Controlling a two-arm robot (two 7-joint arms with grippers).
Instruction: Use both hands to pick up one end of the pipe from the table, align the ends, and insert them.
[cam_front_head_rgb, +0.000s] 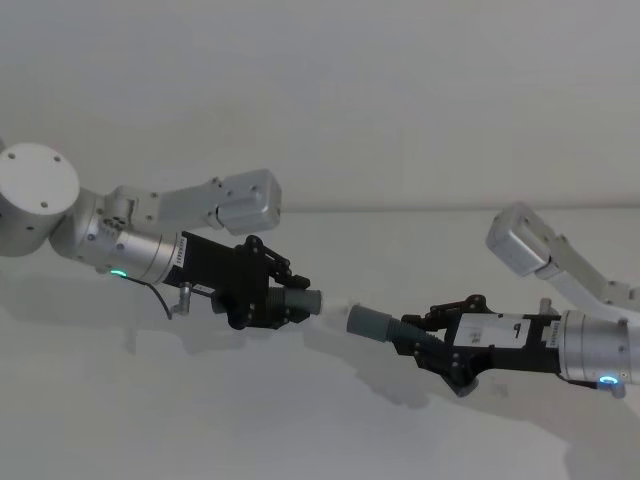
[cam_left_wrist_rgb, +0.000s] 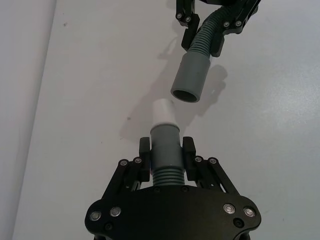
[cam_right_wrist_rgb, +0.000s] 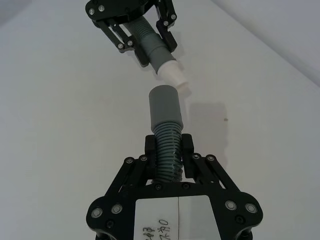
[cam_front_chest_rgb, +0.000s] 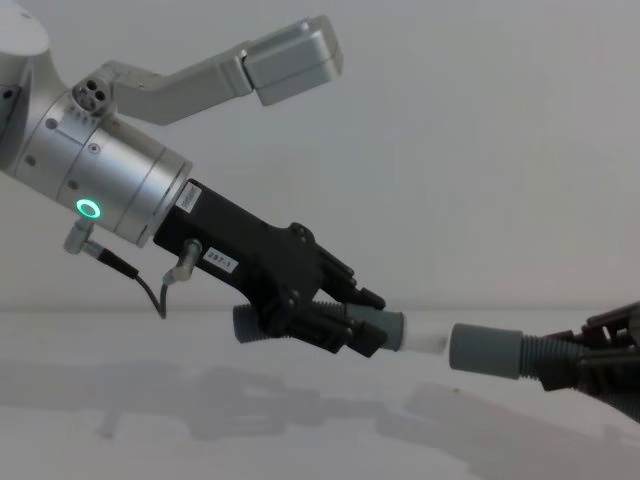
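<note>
White table (cam_front_head_rgb: 200, 420); gripper-held cuff ends (cam_front_chest_rgb: 440, 343) apart, small gap.

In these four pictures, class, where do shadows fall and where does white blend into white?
Left wrist view: the grey socket cuff throws a soft shadow on the matt white table. Right wrist view: the narrow white tip shadows the table likewise. Chest view: that tip nearly melts into the pale background.

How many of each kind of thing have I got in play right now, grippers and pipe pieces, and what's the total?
Grippers: 2, the left gripper shut on the short pipe piece and the right gripper shut on the longer pipe piece.
Pipe pieces: 2, both held above the table, white tip facing the socket cuff, not yet inserted.
Total: 4.
</note>
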